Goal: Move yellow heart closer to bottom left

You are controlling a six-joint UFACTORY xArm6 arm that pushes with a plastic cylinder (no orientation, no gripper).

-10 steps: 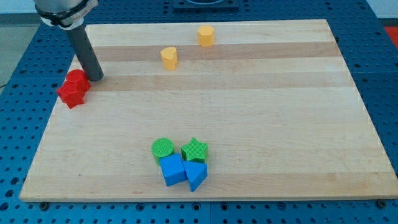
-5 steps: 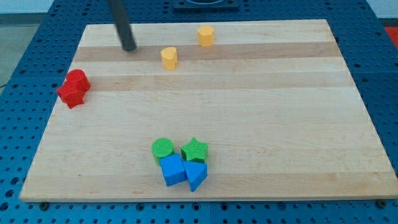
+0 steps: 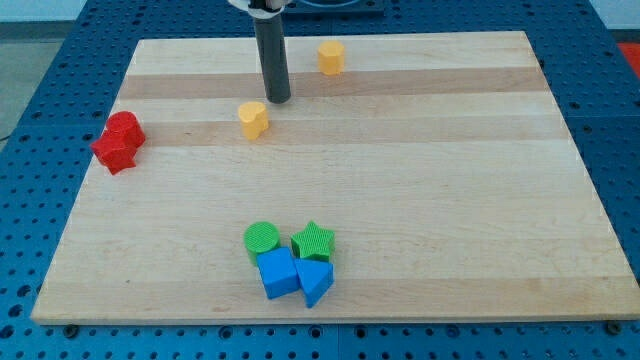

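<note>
The yellow heart (image 3: 254, 118) lies on the wooden board (image 3: 420, 180) in the upper left part of the view. My tip (image 3: 278, 100) stands just above and to the right of the heart, very near it; I cannot tell whether they touch. The dark rod rises from the tip to the view's top edge. A second yellow block (image 3: 331, 57), a short prism, sits near the board's top edge, to the right of the rod.
Two red blocks (image 3: 118, 141) sit together at the board's left edge. Near the bottom middle a green cylinder (image 3: 262, 238), a green star (image 3: 313, 241), a blue cube (image 3: 277, 272) and a blue triangle (image 3: 315, 282) form a tight cluster.
My tip swept from beside the red blocks up and right, then came to the heart's upper right. The yellow heart has shifted down and to the left.
</note>
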